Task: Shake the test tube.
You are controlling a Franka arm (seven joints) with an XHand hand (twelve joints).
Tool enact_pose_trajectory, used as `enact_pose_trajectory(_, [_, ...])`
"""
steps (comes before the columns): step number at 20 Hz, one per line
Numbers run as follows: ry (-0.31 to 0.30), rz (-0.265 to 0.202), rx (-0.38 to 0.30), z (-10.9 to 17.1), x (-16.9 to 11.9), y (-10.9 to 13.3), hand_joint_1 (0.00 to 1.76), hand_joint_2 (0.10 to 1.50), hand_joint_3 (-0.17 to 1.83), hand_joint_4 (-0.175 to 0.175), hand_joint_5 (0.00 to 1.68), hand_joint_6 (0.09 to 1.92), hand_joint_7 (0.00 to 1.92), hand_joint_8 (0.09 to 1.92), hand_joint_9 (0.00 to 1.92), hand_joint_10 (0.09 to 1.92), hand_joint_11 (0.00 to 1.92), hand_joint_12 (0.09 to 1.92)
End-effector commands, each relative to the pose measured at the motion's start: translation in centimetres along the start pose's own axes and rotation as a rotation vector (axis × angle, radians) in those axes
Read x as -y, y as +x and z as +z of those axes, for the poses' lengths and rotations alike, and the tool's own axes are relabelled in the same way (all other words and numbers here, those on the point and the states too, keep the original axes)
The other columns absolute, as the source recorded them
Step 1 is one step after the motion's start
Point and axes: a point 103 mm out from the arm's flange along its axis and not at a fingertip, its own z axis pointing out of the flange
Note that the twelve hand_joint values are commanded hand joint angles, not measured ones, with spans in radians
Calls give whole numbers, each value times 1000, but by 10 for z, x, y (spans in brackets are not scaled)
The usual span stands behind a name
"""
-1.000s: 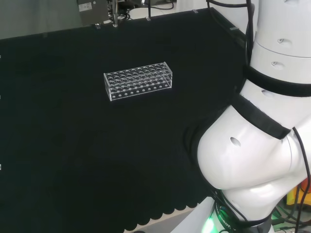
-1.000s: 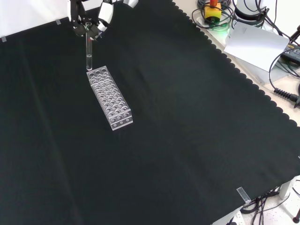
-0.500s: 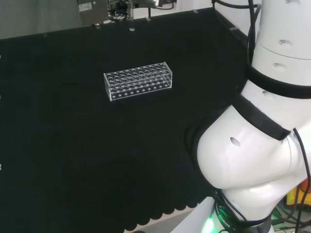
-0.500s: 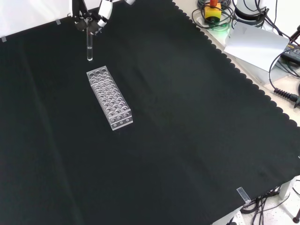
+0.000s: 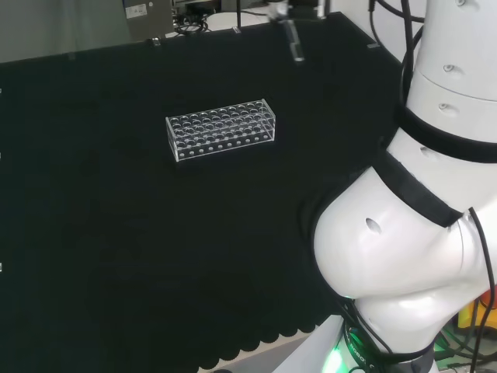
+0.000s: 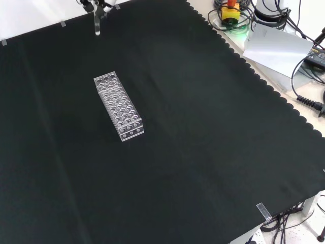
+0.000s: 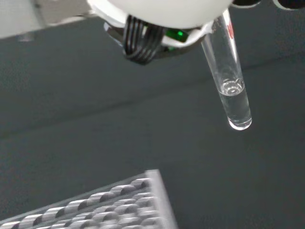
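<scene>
Hand [image 6: 99,4] at the front view's top edge held the test tube [image 6: 97,24] by its upper end, fingers pinched on it. Tube hung below the hand, nearly upright, clear liquid [image 7: 237,106] in its rounded bottom. Clear test tube rack [image 6: 118,105] sat on the black cloth [image 6: 203,142], below the hand and apart from the tube.

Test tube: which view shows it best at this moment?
The wrist view: the test tube is close and large, with a little clear liquid visible in its rounded bottom. In the front view the test tube is a thin sliver hanging at the top edge, beyond the rack. In the head view it is a small blurred streak.
</scene>
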Motion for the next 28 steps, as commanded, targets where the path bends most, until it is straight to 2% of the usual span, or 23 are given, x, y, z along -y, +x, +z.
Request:
enact_pose_trajectory(1, [-21,182,82,-16,-8,-85,1222,694,574,-175,1305,569,1715,486,1623,467,1187,891])
enact_pose_trajectory(4, [-30,171,64,-20,-10,-83,1222,694,576,-175,1305,569,1715,486,1622,468,1186,893])
enact_pose_trajectory(6, [-35,144,50,-20,-9,-71,1222,693,576,-175,1305,569,1715,486,1622,468,1186,894])
enact_pose_trajectory(11, [-27,55,-31,-14,-4,-23,1222,692,578,-175,1306,569,1715,486,1621,468,1185,897])
enact_pose_trajectory(15, [-8,-25,-106,-10,0,26,1222,691,580,-175,1306,569,1715,486,1621,468,1183,899])
enact_pose_trajectory(20, [17,-104,-250,-12,8,87,1222,690,581,-175,1306,569,1715,486,1621,469,1182,901])
enact_pose_trajectory(25, [37,-139,-386,-23,14,128,1222,689,583,-175,1306,569,1715,486,1620,469,1180,903])
enact_pose_trajectory(28, [43,-155,-444,-31,16,145,1222,689,584,-175,1306,569,1715,486,1620,470,1180,904])
